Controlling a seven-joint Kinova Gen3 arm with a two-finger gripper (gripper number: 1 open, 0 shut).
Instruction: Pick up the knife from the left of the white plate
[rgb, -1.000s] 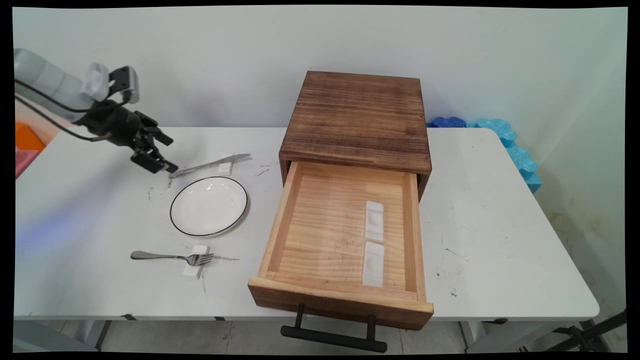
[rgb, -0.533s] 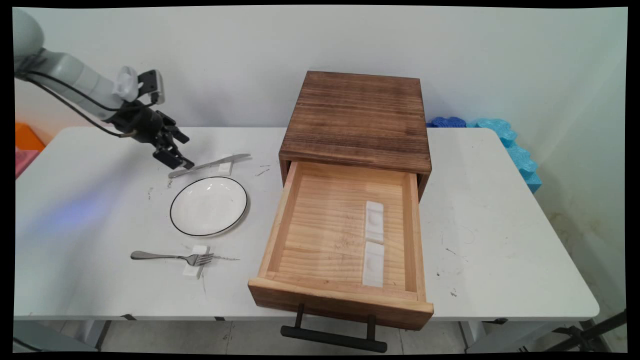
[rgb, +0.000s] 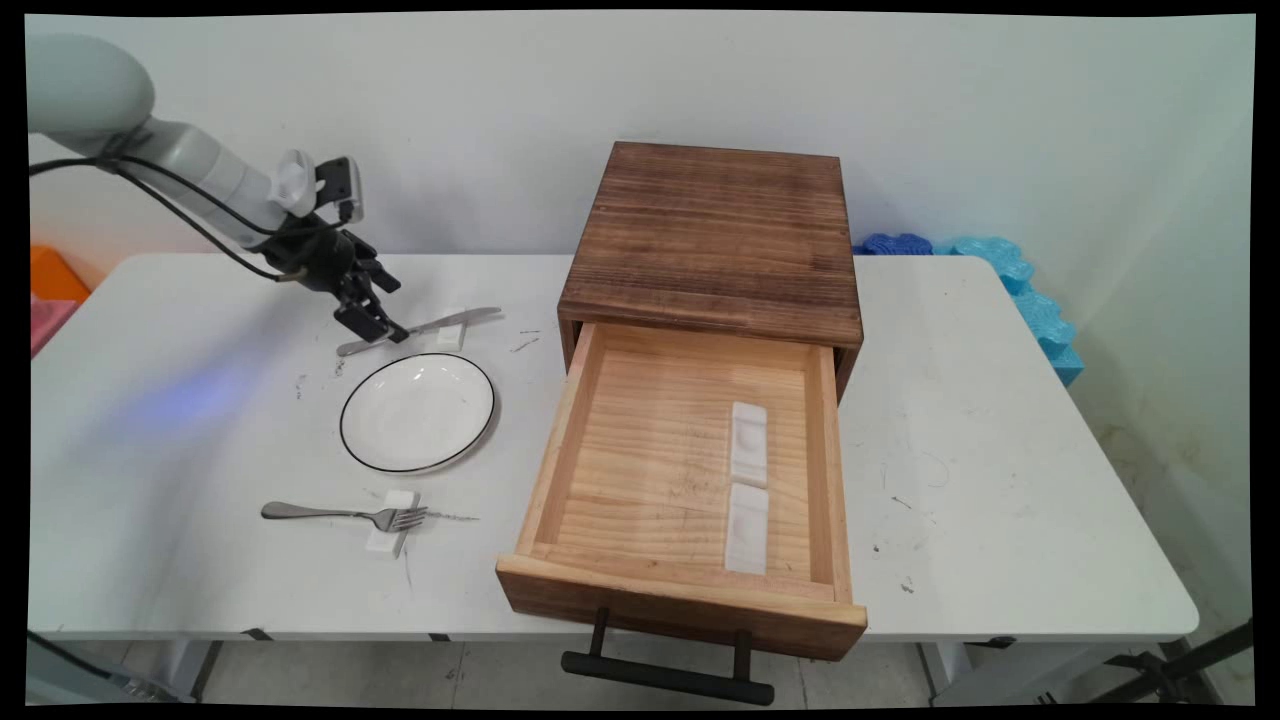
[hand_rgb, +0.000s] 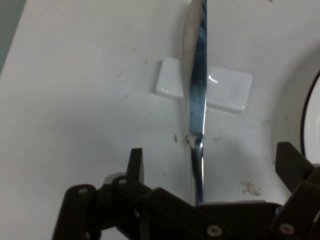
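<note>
My gripper has its two fingers wide apart, one on each side of the knife handle. The knife runs straight away from me, long and thin, with its blade resting on a small white block. The plate is just beside it. I see all this on the white table, with an open wooden drawer well off to one side.

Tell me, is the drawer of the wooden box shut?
No, the drawer is pulled out of the wooden box, with two white rests showing inside.
</note>
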